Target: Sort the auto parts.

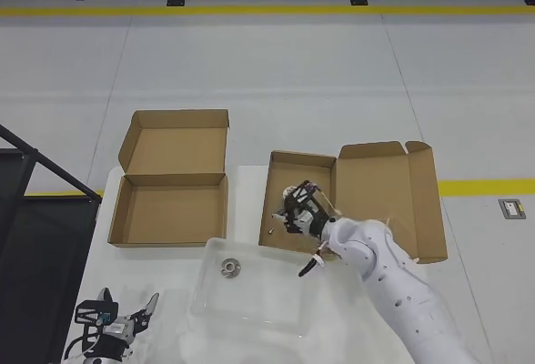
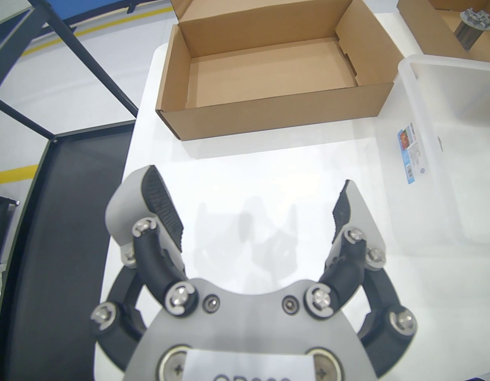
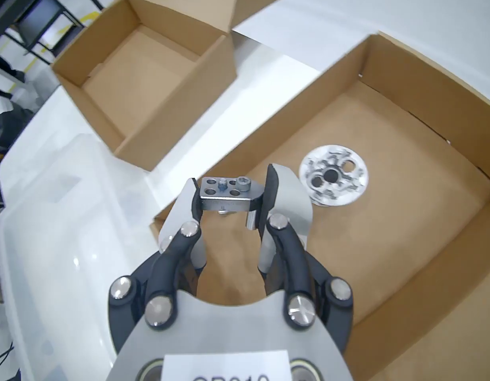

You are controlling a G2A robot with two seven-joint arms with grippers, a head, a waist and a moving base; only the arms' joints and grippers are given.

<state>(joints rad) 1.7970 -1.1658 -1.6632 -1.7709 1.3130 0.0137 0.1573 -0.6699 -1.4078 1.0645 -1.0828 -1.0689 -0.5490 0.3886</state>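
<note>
Left gripper (image 2: 249,186) sat well above the white table (image 2: 269,160), spread wide, holding nothing. Ahead of it stood the left cardboard box (image 2: 265,69). To that gripper's right we noted the clear plastic bin (image 2: 447,120), with one round metal part (image 1: 228,267) lying in it. Further right, the right gripper (image 3: 231,192) hovered above the right cardboard box (image 3: 408,239), clamped on a small drilled metal block (image 3: 225,203). A holed disc (image 3: 333,179) lay on the box floor just beyond its fingers. We judged the sorting well underway: disc boxed, block in hand, bin part remaining, left box unfilled.
</note>
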